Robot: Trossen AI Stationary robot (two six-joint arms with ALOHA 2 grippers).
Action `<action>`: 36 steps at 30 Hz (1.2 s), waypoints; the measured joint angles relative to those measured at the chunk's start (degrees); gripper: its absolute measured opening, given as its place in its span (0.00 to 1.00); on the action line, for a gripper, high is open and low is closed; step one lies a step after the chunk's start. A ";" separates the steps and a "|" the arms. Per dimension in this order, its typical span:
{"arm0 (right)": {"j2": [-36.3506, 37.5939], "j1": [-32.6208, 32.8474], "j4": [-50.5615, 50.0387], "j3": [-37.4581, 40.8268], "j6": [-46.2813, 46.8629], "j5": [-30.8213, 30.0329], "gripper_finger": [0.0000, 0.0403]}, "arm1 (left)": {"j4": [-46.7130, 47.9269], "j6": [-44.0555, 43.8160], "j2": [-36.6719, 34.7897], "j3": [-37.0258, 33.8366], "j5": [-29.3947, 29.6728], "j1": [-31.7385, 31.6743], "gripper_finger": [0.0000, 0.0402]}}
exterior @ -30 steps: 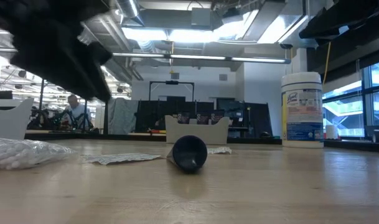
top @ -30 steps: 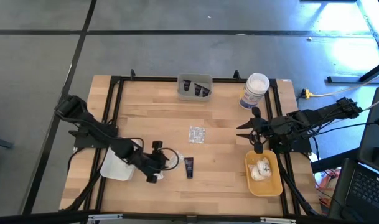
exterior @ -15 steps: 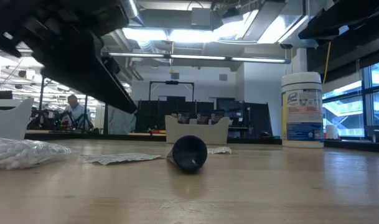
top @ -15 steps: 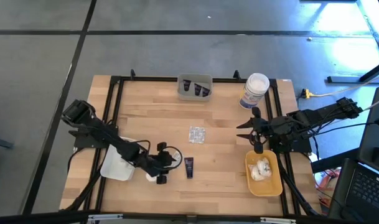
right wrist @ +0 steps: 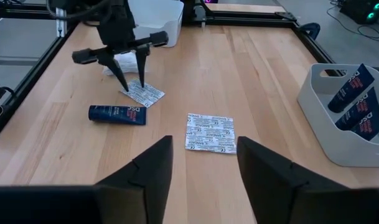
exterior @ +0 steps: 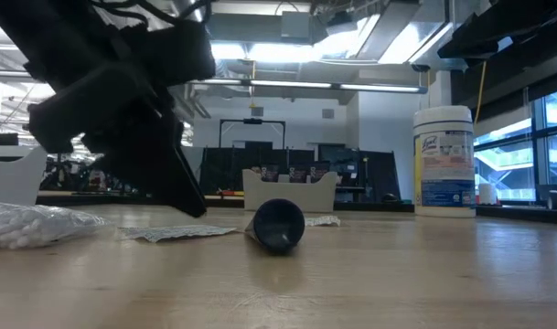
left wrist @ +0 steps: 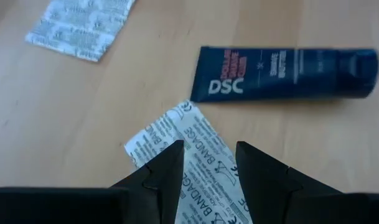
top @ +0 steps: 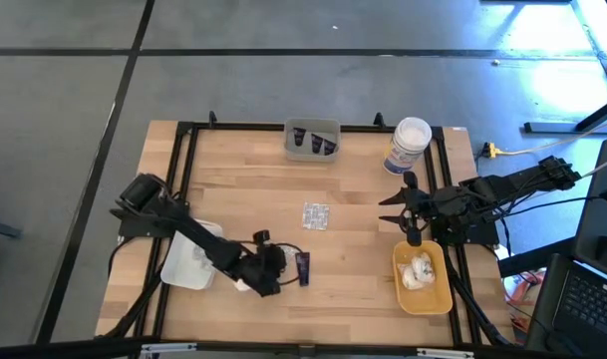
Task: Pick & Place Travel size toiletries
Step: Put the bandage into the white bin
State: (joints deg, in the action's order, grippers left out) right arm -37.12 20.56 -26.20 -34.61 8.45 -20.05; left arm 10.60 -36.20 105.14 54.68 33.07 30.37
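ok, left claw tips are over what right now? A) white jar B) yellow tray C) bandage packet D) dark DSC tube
C: the left claw straddles the bandage packet, fingers open on either side, with the dark DSC tube lying just beyond it.

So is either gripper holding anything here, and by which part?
Nothing is held. The left gripper stands open, fingertips astride a bandage packet lying flat on the table, not clamped. The right gripper is open and empty above bare table.
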 joint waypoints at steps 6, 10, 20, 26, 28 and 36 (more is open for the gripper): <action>0.00 0.00 0.00 0.00 0.00 0.00 0.47 | -0.03 -1.13 1.88 1.40 -2.19 0.10 0.36; 0.00 0.00 0.00 0.00 0.01 0.00 0.48 | 2.41 -5.49 1.95 1.32 -2.61 -0.54 0.36; 0.00 0.01 0.00 0.00 0.00 0.00 0.49 | 6.15 -8.90 1.84 1.37 -1.96 -0.90 0.35; 0.01 0.01 0.00 0.00 0.01 0.00 0.47 | 6.45 -9.05 1.84 1.37 -1.65 -0.90 0.24; 0.01 0.01 0.00 0.00 0.01 0.00 0.46 | 6.48 -9.00 1.84 1.35 -1.62 -0.90 0.18; 0.00 0.00 0.00 0.00 0.01 0.00 0.41 | 6.35 -6.11 1.84 1.35 -2.74 -0.90 0.01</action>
State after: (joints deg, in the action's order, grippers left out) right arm -37.12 20.56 -26.20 -34.61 8.46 -20.05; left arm 16.95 -42.31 106.98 56.03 30.33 29.47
